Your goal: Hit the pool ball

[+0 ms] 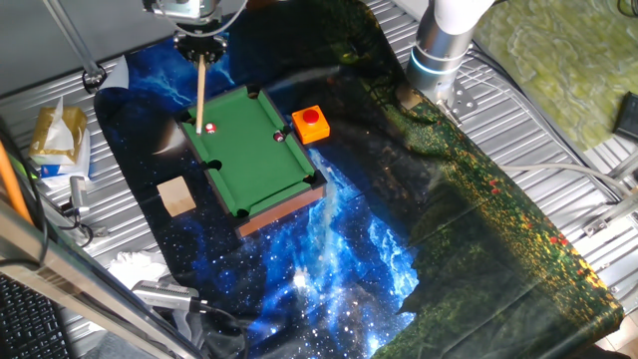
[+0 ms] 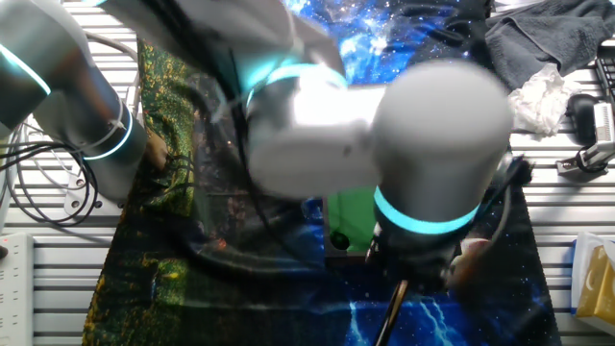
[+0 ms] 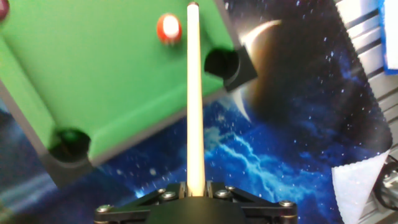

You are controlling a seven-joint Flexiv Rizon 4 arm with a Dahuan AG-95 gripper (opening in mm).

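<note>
Pool ball (image 3: pixel 169 27), bright red w/ white spot, sits on the green felt of the mini pool table (image 1: pixel 254 160), near the corner pocket (image 3: pixel 222 63) on the arm's side. In hand view the cue stick (image 3: pixel 194 93) runs straight up from the gripper (image 3: pixel 195 194), whose fingers are closed on its butt end; tip is level w/ the ball but just beside it, to the ball's right, not touching as far as I can tell. Step in hand, I'd judge: lining up the shot, strike not yet made. Next move prob. needs a small sideways shift toward the ball, then a short push along the stick's axis. Pockets: the two seen in hand view look empty. A darker ball (image 1: pixel 278 136) lies by the right rail, near the red button (image 1: pixel 311 117), which sits off the table. Wooden block (image 1: pixel 176 195) beside the table's left side.
</note>
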